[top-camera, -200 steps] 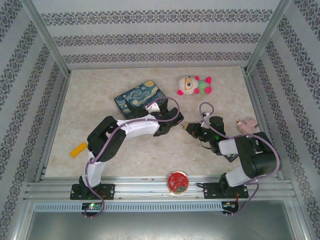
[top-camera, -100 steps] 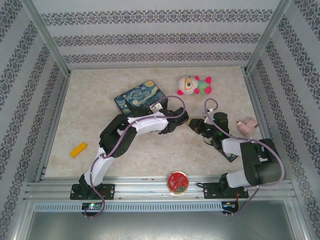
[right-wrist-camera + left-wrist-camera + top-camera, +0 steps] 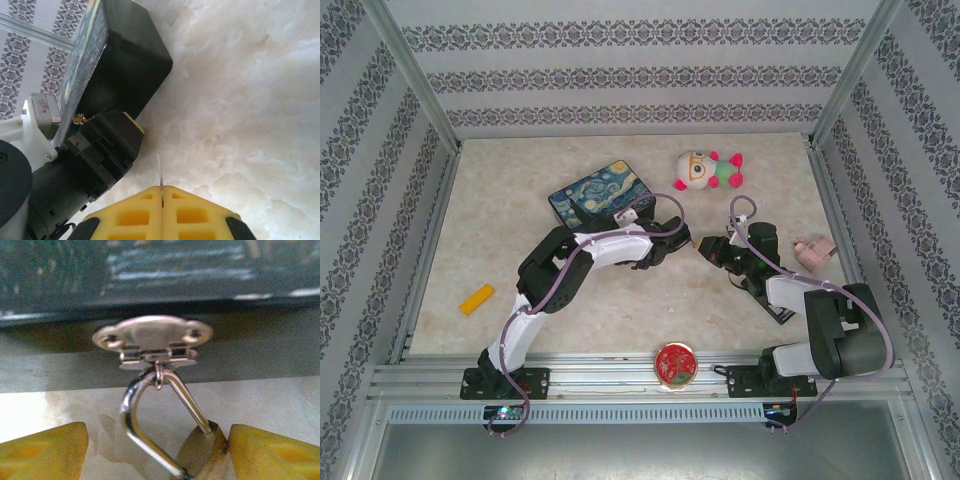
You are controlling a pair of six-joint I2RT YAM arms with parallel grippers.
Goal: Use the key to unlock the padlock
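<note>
Left tool (image 3: 157, 452) nearer padlock (image 3: 199, 452) (key (image 3: 160, 172) in right tool (image 3: 162, 196))

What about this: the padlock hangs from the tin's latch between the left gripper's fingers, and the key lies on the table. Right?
No: the key is pinched in the right gripper, not on the table; the right wrist view shows it. The padlock does hang from the tin's latch between the left gripper's fingers.

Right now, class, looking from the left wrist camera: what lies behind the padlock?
Behind the padlock stands the dark side wall of the painted tin, with a silvery hasp whose small ring the shackle hangs through. The tin's inside is hidden by that closed wall.
</note>
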